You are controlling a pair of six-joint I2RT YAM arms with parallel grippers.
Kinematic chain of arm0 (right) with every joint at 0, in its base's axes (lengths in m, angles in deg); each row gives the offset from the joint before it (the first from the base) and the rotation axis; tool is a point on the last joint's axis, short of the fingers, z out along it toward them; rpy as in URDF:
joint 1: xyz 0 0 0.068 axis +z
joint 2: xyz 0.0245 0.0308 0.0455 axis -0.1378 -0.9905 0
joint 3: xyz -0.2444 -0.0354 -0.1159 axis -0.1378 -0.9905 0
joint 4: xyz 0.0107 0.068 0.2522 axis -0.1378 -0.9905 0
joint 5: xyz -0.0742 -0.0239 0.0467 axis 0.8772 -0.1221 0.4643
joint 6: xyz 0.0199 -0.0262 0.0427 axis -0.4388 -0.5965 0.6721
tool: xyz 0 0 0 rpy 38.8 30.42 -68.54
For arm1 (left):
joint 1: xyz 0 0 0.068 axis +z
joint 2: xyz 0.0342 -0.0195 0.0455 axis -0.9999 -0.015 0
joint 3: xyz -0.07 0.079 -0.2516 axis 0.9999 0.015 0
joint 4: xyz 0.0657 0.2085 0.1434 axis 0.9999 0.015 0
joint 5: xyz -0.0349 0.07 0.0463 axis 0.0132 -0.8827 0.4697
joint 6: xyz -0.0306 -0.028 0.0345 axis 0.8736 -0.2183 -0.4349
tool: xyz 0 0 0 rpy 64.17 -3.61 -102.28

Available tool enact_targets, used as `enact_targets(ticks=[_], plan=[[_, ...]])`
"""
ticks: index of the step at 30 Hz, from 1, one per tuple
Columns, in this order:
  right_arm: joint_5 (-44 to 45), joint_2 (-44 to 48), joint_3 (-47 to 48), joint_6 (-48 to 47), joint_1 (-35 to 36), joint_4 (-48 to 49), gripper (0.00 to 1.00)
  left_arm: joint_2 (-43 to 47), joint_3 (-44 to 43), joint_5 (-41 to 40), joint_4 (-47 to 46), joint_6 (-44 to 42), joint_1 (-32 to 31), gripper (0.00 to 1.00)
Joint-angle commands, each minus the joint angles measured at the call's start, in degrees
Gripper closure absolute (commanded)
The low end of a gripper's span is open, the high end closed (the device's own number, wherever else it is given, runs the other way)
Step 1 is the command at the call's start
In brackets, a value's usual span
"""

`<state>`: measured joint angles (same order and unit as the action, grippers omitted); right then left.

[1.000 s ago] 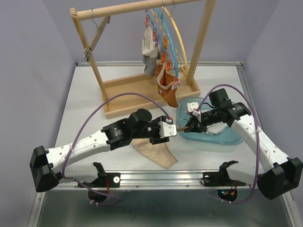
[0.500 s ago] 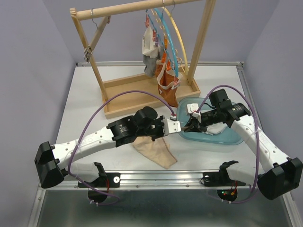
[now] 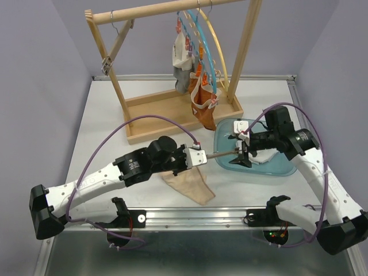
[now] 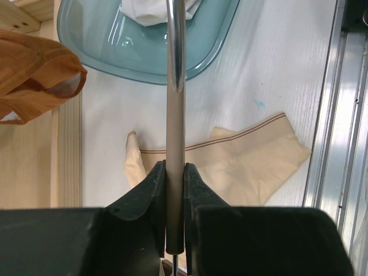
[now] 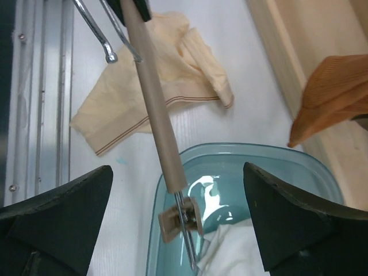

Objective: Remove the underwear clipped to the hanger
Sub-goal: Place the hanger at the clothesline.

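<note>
My left gripper (image 3: 201,156) is shut on the beige bar of a hanger (image 3: 221,154) and holds it level, pointing at the blue tub (image 3: 276,168). In the left wrist view the bar (image 4: 175,115) sits pinched between the jaws. My right gripper (image 3: 242,153) stands open at the bar's far end; its fingers flank the bar's clip (image 5: 181,218) without touching it. Beige underwear (image 3: 187,183) lies flat on the table under the left arm. White underwear (image 5: 230,253) lies in the tub. White-grey underwear (image 3: 181,60) and orange-brown underwear (image 3: 204,109) hang clipped on the rack's hangers.
A wooden rack (image 3: 172,109) with a tray base stands at the back, with blue and yellow hangers (image 3: 210,52) on its top bar. The metal rail (image 3: 201,215) runs along the table's near edge. Purple cables loop over both arms.
The right gripper has opened and let go of the hanger's end, and its arm has risen slightly. The left gripper has shut on the bar and shifted slightly left.
</note>
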<state>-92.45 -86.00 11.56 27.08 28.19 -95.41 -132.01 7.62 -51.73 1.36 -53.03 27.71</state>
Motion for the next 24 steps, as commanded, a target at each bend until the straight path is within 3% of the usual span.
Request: enact_targets(ticks=[1,7,13,24], plan=[[7.9,3.9,9.0,5.7,-1.5,1.4,0.0,3.9,1.5,-3.4,0.6,1.4,-0.1,1.0],[22.1,7.9,9.0,10.4,-1.9,6.3,0.0,8.3,1.5,-7.2,4.0,2.1,0.0,1.0],[35.4,11.6,0.9,19.1,-2.9,18.9,0.0,13.6,-2.4,-11.0,10.0,2.8,0.0,1.0],[34.4,10.2,-9.4,24.7,-4.6,28.3,0.0,17.1,-10.3,-21.7,16.7,11.8,0.0,1.0]])
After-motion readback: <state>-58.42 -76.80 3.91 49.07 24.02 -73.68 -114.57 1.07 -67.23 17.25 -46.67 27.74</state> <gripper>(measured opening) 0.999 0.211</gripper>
